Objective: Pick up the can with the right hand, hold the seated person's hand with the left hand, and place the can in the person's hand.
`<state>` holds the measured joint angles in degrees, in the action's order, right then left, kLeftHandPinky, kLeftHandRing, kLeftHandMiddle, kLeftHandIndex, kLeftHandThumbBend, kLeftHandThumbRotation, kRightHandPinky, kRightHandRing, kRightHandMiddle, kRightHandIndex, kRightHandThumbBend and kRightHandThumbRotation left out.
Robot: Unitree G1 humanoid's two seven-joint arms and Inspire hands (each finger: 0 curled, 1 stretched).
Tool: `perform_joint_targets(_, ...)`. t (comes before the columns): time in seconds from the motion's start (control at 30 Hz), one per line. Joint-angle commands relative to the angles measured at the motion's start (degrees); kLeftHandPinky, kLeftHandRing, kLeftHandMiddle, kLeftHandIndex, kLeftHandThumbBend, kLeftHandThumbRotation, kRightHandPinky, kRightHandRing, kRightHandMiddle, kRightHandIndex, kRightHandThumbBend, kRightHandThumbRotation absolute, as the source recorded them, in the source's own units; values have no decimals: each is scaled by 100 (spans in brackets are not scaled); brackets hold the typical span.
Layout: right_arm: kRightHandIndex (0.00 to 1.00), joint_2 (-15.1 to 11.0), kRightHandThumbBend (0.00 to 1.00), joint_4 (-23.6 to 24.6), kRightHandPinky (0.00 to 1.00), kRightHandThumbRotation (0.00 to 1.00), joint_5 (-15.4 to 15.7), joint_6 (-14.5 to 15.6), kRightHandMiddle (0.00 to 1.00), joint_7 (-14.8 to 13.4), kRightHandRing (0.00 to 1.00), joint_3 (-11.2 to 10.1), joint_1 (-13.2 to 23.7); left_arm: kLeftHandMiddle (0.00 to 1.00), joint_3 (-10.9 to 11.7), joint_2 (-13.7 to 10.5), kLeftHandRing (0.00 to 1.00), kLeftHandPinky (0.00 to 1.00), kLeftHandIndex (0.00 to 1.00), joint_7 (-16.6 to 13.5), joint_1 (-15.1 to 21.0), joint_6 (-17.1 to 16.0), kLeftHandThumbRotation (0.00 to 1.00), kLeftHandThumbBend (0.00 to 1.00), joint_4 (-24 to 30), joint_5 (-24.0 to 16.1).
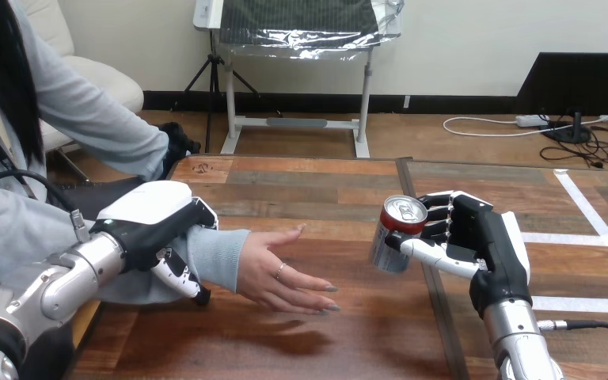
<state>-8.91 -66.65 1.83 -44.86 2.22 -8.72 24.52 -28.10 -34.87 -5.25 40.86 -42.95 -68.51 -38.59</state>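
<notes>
Can (396, 235) gripped aloft in right hand (475, 237); left hand (154, 218) wraps person's sleeved wrist (215, 257), fingers (182, 277) partly hidden.

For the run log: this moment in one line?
left hand: shut on person's wrist | right hand: shut on can | person's hand: open, empty

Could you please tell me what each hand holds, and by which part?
The right hand grips the can round its side; the left hand clasps the person's wrist through the sleeve.

over the table (324, 178), the can (397, 233) sits in the right hand (483, 245) at right, apart from the person's hand (285, 273) at centre, whose wrist (220, 260) lies within the left hand (154, 229).
</notes>
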Motion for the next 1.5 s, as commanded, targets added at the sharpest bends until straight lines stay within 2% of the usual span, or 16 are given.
perform_joint_targets(0.0, 51, -22, 82, 132, 38, 0, -110, -235, 48, -4, 42, -52, 603, 38, 265, 78, 31, 25, 39, -79, 315, -195, 0, 80, 371, 259)
perform_joint_targets(0.27, 51, -18, 82, 148, 38, 0, -95, -270, 48, 27, 42, -39, 603, 38, 287, 70, 30, 25, 39, -128, 292, -272, 0, 79, 407, 277)
perform_joint_targets(0.47, 51, 13, 81, 155, 38, 0, -164, -303, 48, 171, 42, -63, 609, 38, 334, 75, 30, 25, 39, -138, 266, -330, 0, 80, 450, 304)
perform_joint_targets(0.77, 51, 56, 81, 204, 38, 0, -67, -371, 48, 103, 42, 1, 612, 39, 412, 85, 30, 25, 40, -106, 220, -381, 0, 80, 577, 334)
perform_joint_targets(0.97, 51, 126, 82, 244, 38, 0, 3, -380, 48, 49, 42, 49, 615, 39, 454, 105, 31, 25, 40, -101, 175, -407, 0, 80, 699, 363)
perform_joint_targets(1.27, 51, 277, 83, 309, 37, 0, -68, -321, 47, 153, 41, 89, 609, 39, 480, 145, 30, 25, 40, -127, 119, -429, 0, 81, 846, 391)
perform_joint_targets(1.47, 51, 360, 83, 324, 36, 0, -70, -396, 47, 196, 41, 126, 606, 39, 490, 175, 31, 25, 41, -116, 92, -406, 0, 81, 915, 439)
